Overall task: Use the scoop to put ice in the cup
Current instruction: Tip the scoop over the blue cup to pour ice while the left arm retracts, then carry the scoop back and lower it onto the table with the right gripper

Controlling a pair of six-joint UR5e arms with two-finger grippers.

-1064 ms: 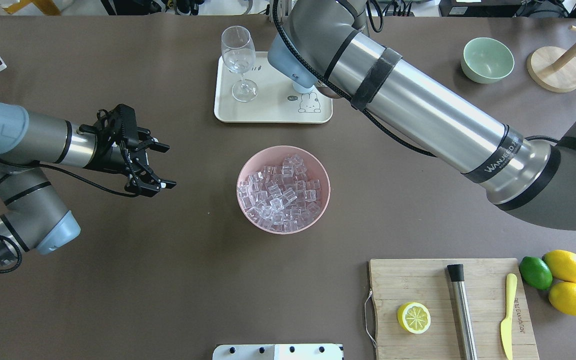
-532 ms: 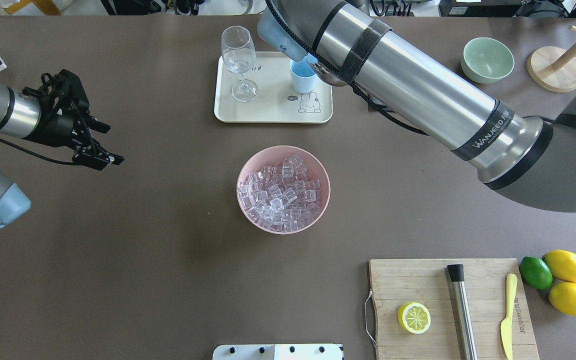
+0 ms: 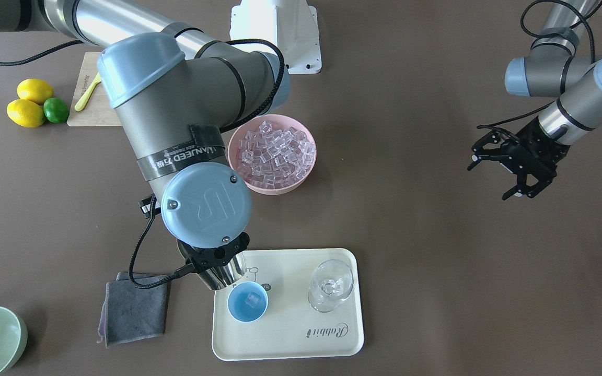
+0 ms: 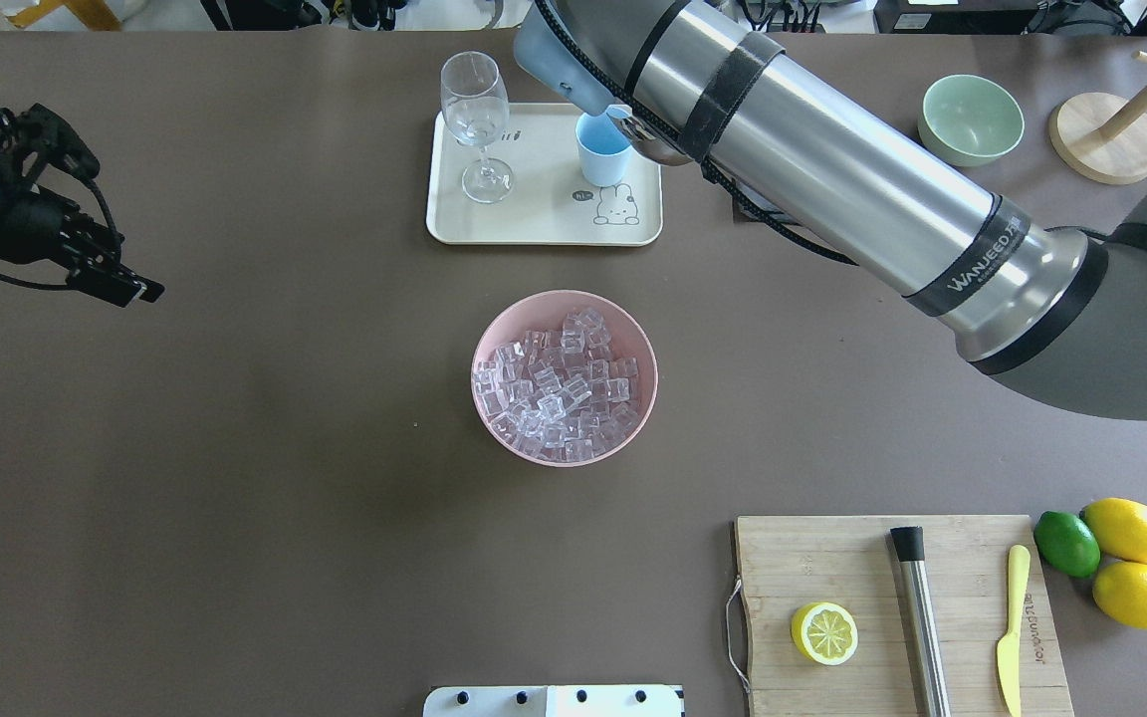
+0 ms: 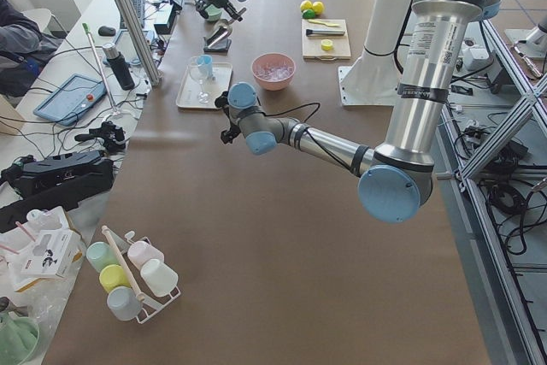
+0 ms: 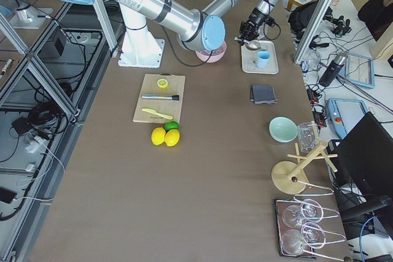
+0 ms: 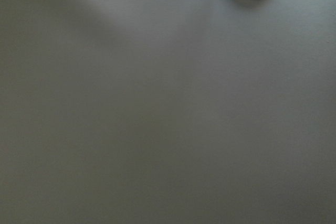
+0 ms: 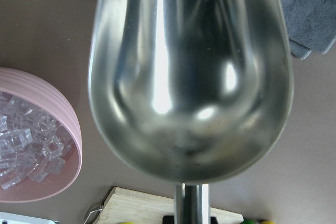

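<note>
While the right gripper (image 3: pixel 217 259) grips the short bar handle of the shiny stainless-steel scoop (image 3: pixel 223 278), its fingers mostly hidden under the wrist, the scoop's mouth hangs tilted just beside the rim of the small round light-blue cup (image 3: pixel 239 307). Whether steel and rim touch cannot be told. The cup stands upright on the cream rectangular tray (image 3: pixel 290 339), and one clear ice cube (image 3: pixel 252 298) lies inside it. In the right wrist view the scoop's trough shows bare polished steel. Many more ice cubes (image 3: pixel 275 151) fill the round pink bowl (image 3: pixel 280 189) at the middle of the brown surface (image 3: pixel 411 224), well apart from the tray.

The tray carries the script word "Rabbit" along one edge, and a small drawn rabbit (image 4: pixel 616 204) with a "hi~" bubble sits near the cup. A clear stemmed glass (image 3: pixel 331 284) stands upright on the tray's other half. The black band (image 4: pixel 982 267) on the right arm reads "WANJEED" in white, followed by characters too small to read. The blue joint cap (image 3: pixel 207 204) bears a raised "UR". A folded grey cloth (image 3: pixel 136 308) lies just beside the tray.

The left gripper (image 3: pixel 491 181) hovers far off to the side, fingers spread wide, holding nothing.
</note>
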